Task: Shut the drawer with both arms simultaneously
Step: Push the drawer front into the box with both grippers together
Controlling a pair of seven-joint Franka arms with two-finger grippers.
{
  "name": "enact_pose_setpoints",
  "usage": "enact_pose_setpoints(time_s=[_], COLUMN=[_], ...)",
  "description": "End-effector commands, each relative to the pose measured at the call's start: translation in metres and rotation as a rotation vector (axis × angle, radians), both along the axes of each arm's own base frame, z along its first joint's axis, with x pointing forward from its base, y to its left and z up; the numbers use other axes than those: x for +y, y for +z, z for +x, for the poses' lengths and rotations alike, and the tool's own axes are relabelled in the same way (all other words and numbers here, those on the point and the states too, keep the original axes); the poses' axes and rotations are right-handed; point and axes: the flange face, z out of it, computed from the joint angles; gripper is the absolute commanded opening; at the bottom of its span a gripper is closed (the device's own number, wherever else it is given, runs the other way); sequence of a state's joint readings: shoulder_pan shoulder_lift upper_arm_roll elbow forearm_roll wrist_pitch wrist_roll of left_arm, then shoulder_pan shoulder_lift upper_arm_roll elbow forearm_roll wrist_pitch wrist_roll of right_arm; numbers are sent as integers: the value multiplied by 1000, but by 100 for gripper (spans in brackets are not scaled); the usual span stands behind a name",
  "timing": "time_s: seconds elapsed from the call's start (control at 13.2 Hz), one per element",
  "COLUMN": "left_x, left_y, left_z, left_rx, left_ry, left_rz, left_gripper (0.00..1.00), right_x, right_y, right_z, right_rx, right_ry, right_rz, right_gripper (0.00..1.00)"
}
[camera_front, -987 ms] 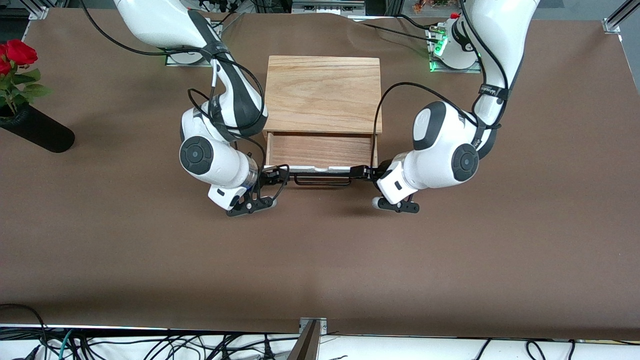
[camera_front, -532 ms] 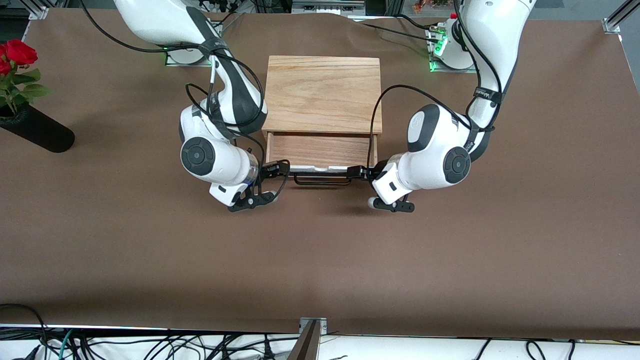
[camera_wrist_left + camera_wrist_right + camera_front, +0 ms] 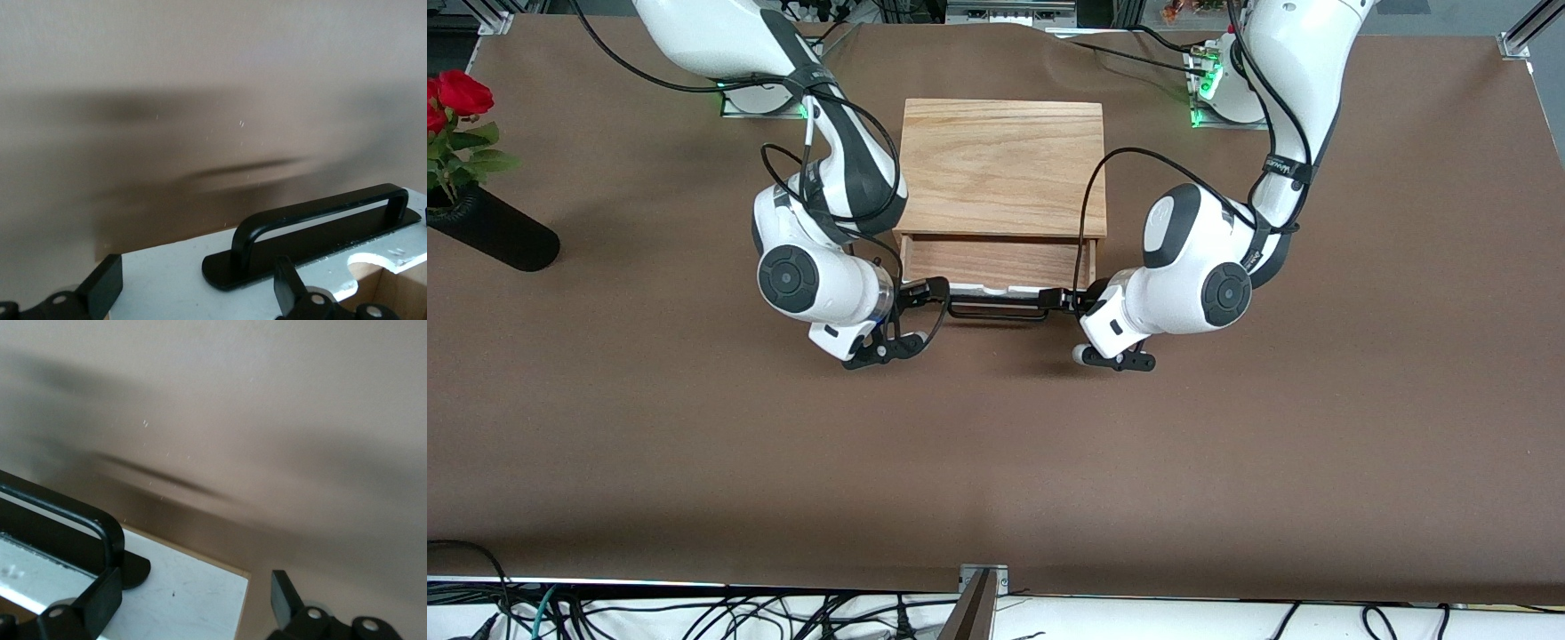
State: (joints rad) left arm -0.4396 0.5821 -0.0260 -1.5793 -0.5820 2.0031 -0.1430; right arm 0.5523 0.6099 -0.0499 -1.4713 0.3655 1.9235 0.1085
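My two grippers sit at the two ends of the drawer's white front panel. The drawer (image 3: pixel 996 271) is still partly out of the oak box (image 3: pixel 1000 167), which stands near the table's edge where my bases are mounted, about midway between them. A band of the light-wood tray floor shows between the box's top and the front panel, so I judge the closing under way but not finished.

My left gripper (image 3: pixel 1069 300) is at the panel's end toward the left arm's side. In the left wrist view its fingers (image 3: pixel 288 288) stand apart, one at the panel's end corner and the other near the black wire handle (image 3: pixel 313 223), clamping nothing. My right gripper (image 3: pixel 922 292) is at the other end. In the right wrist view its fingers (image 3: pixel 103 600) are likewise spread, one by the handle's (image 3: pixel 67 513) end and the other past the panel's corner, holding nothing.

What is left, as I judge it, is to push both ends evenly toward the box until the white panel meets its front. Uneven pressure could skew the tray and jam it.

A black vase with red roses (image 3: pixel 471 213) lies near the table's edge at the right arm's end, well apart from the work.
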Motion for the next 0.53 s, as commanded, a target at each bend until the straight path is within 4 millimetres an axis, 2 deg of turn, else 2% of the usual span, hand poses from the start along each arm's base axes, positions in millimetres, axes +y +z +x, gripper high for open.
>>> enact_pose_setpoints(time_s=[0.0, 0.08, 0.46], left_x=[4, 6, 8], left_y=[0, 0, 3], left_z=[-8, -10, -22], left_rx=[71, 90, 147], left_ry=[-12, -20, -82], left_rz=[14, 18, 58], left_gripper=[100, 100, 100], right_x=[21, 27, 32], right_y=[1, 0, -8], right_z=[-21, -27, -48], right_rx=[62, 78, 189], right_ry=[47, 61, 114], right_rz=[24, 21, -10], right_gripper=[100, 100, 100])
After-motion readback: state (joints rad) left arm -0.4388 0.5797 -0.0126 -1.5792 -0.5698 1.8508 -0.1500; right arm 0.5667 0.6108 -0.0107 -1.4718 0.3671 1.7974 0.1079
